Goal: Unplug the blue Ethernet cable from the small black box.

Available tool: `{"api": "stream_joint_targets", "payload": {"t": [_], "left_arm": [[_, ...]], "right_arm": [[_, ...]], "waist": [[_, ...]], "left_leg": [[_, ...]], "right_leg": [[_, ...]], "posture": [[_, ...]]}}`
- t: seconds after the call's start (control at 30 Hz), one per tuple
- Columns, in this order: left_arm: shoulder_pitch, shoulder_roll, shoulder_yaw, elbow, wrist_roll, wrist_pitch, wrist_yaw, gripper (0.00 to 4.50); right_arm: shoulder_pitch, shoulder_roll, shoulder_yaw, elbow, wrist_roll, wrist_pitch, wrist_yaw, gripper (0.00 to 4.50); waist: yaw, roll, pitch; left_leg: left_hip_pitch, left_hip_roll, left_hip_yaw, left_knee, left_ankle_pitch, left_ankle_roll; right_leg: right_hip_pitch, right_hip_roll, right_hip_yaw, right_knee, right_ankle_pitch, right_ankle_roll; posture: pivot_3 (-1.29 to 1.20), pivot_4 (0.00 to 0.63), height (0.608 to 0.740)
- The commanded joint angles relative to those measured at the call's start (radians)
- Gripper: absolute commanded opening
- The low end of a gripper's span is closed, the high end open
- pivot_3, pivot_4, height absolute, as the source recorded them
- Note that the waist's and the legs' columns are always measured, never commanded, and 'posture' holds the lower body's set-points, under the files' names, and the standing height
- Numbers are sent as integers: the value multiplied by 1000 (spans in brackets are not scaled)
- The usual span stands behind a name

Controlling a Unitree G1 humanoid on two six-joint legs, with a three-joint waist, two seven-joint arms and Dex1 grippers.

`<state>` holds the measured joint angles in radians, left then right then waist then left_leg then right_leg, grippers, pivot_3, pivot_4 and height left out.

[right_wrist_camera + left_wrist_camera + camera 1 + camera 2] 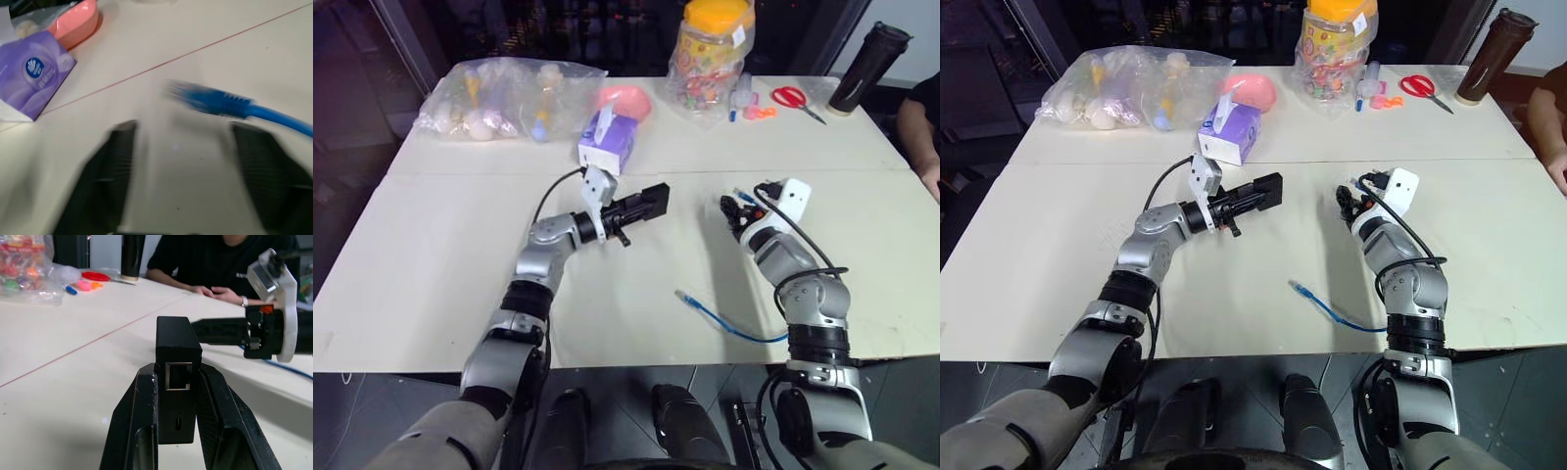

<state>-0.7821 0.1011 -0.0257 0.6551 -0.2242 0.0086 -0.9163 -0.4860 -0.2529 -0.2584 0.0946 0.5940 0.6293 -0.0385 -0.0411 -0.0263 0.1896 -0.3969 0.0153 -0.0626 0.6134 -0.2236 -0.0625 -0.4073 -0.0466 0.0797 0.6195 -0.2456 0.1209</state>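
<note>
Setting: indoor robot test area, lab-like. Pale worktop [431, 264] built from joined boards, seam lines visible. Assorted trial props along far edge: clear bag of small items [504, 98], purple tissue box [607, 142], yellow-lidded jar of colourful bits [712, 59], red scissors [791, 96], dark tumbler [868, 67]. Dark surroundings behind. A person's arm [925, 132] rests at the worktop's far right corner.

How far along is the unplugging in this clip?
Done: the blue Ethernet cable lies loose on the table, and the port on the small black box is empty. The left claw grips the box; the right claw is open. Nothing left.
</note>
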Motion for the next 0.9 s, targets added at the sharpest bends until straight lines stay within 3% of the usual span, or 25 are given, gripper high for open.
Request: {"api": "stream_joint_targets", "payload": {"t": [0.03,0.33,0.37,0.6,0.63,0.9], "left_arm": [[-32,-14,-7,69,37,-86,42,468],[-74,-39,0,245,65,-156,46,468],[-78,-39,1,251,65,-157,45,1487],[-76,-26,4,240,63,-128,18,4274],[-70,-19,9,213,47,-86,5,4483],[81,127,32,-241,-69,251,-50,4483]], "right_arm": [[36,23,4,-145,51,98,3,4480],[145,56,10,-420,130,226,6,4480],[146,55,7,-424,129,225,7,4500],[154,26,-20,-433,122,223,26,4500],[158,17,-22,-436,120,223,32,4500],[264,-124,-27,-562,164,244,178,4500]], "waist": [[0,0,0],[-1,0,0],[-1,0,0],[-1,0,0],[-1,0,0],[-4,0,0]], "left_leg": [[0,0,0,0,0,0],[-1,0,0,0,0,0],[-1,0,0,0,0,0],[-1,0,0,0,0,0],[-1,0,0,0,0,0],[0,0,-1,-1,0,0]], "right_leg": [[0,0,0,0,0,0],[0,0,0,0,0,0],[0,0,0,-1,0,0],[0,0,0,-1,0,0],[0,0,0,-1,0,0],[0,0,0,-1,0,0]], "posture": [[0,150,739],[0,150,739],[0,150,739],[0,150,739],[0,150,739],[0,150,739]]}}
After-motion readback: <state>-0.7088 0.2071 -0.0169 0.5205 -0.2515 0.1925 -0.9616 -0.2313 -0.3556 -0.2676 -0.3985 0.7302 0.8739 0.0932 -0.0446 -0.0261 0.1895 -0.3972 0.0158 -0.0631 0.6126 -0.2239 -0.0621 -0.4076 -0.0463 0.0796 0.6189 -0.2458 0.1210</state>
